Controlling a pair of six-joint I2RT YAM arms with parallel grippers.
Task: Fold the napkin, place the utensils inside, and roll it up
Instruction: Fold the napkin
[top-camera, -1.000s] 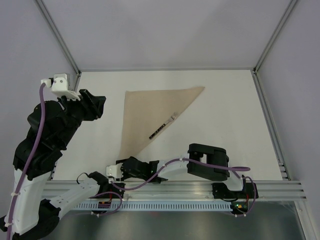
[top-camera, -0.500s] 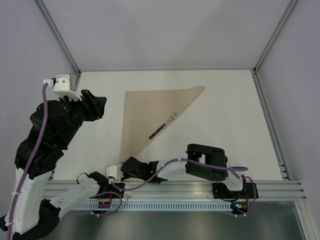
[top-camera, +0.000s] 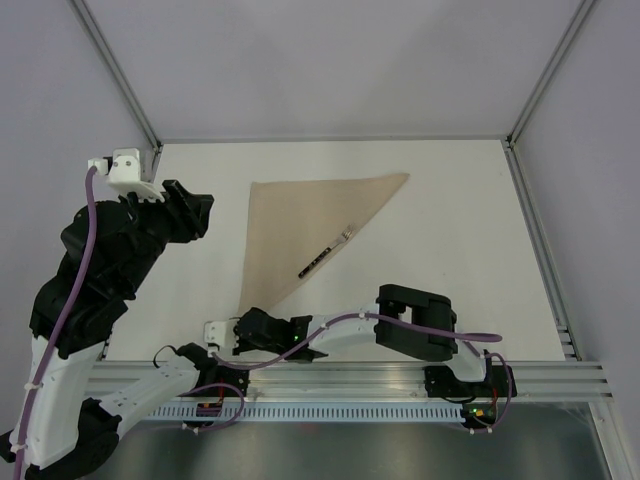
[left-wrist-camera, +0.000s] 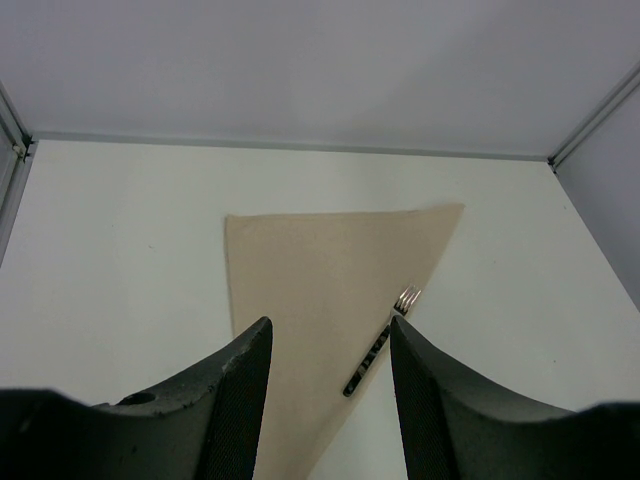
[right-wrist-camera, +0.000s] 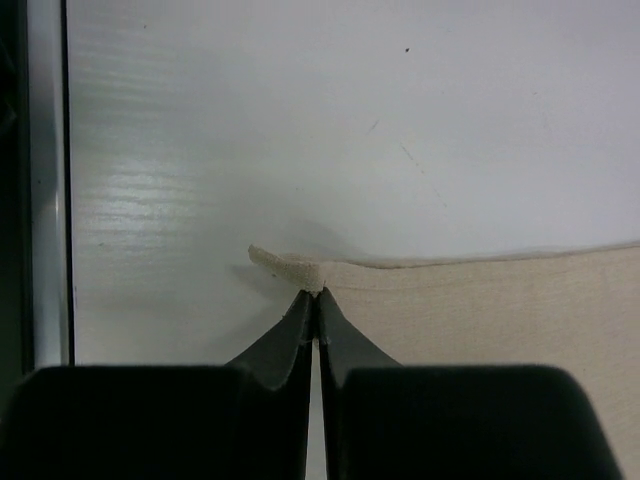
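Note:
The napkin lies flat as a tan triangle with its near tip toward the arms. It also shows in the left wrist view and in the right wrist view. The fork lies slanted along the napkin's right edge, tines pointing far right; it also shows in the left wrist view. My right gripper is low on the table and shut on the napkin's near corner, as its own view shows. My left gripper is open and empty, held up left of the napkin.
Metal frame rails border the white table on the left and right, with a back wall beyond. The right arm's elbow and purple cable lie near the front edge.
My right gripper has shifted slightly left along the front edge, and has now shut on the napkin's near corner. The left arm has barely moved. The fork has stayed put.

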